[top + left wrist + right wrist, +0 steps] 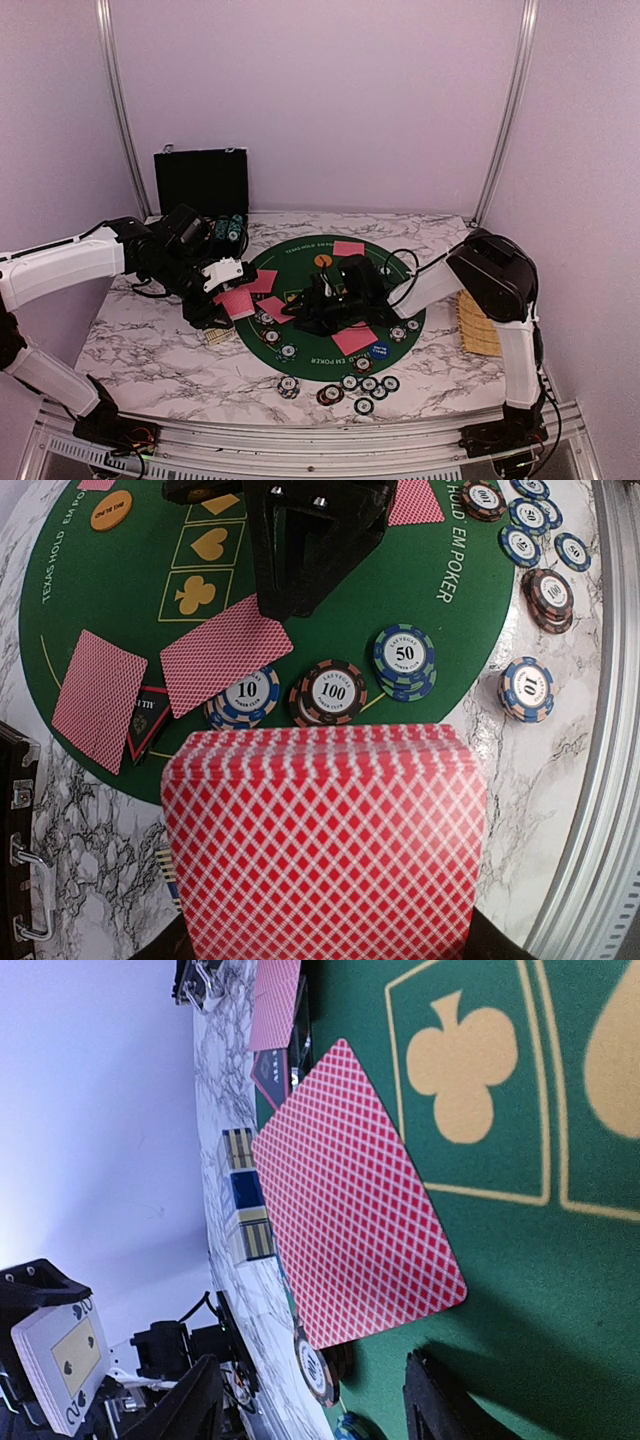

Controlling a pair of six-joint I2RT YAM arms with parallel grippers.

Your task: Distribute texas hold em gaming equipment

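The left gripper (222, 286) is clenched on the deck (325, 850) of red-backed cards. The right gripper (315, 1400), the nearer arm, stands released. 1 dealt card (355, 1200) lies flat just ahead of its fingertips, long axis slanting away from them. I count 4 dealt cards on the green mat (480, 650) and 1 orange marker (110, 508).

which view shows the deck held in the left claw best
Left wrist view: the deck fills the lower frame, its red lattice back sharp. The top external view shows only a small red patch. The right wrist view catches its underside, a spade face card, far off at lower left.
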